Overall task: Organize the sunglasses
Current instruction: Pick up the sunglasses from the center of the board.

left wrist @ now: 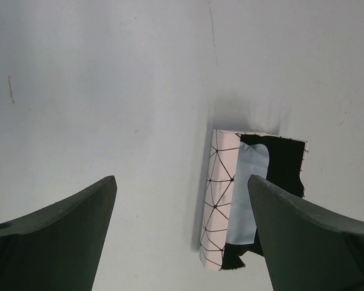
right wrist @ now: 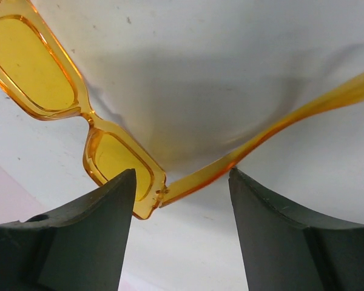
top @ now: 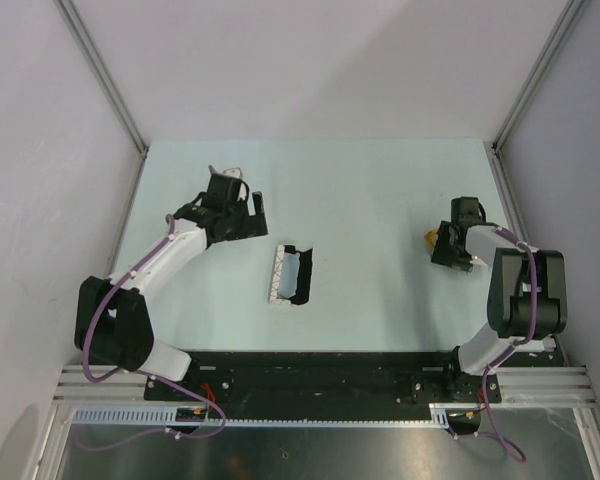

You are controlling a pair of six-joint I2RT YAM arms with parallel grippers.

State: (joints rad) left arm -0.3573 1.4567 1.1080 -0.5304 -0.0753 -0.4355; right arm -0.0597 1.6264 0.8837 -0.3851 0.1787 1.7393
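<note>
The right pincer (right wrist: 182,171) has its two dark fingers (right wrist: 85,236) apart and is clamped on nothing. The sunglasses (right wrist: 112,154) lie on the table just ahead of its tips. The hinged corner of the yellow-orange frame sits in the gap, right against the tip of the finger on the left of the wrist view, and that finger hides the lower edge of one amber lens. One slim arm runs from that corner across the gap and on past the tip of the other finger; whether either finger touches the frame I cannot tell. The second lens stretches away toward the upper left of that view. From above, the glasses show only as a small yellow spot at the far side of this pincer, near the right edge of the pale green table (top: 380,190). The left pincer (left wrist: 182,182) is spread wide too, with bare table and part of the case showing between its fingers. Just beyond it, near the middle of the table, lies the case (left wrist: 218,206), open, with a white shell marked with black triangle lines and a black lining. A blue-grey cloth (left wrist: 250,194) rests inside it against that lining. The sunglasses are outside the case and well apart from it, over on the right
</note>
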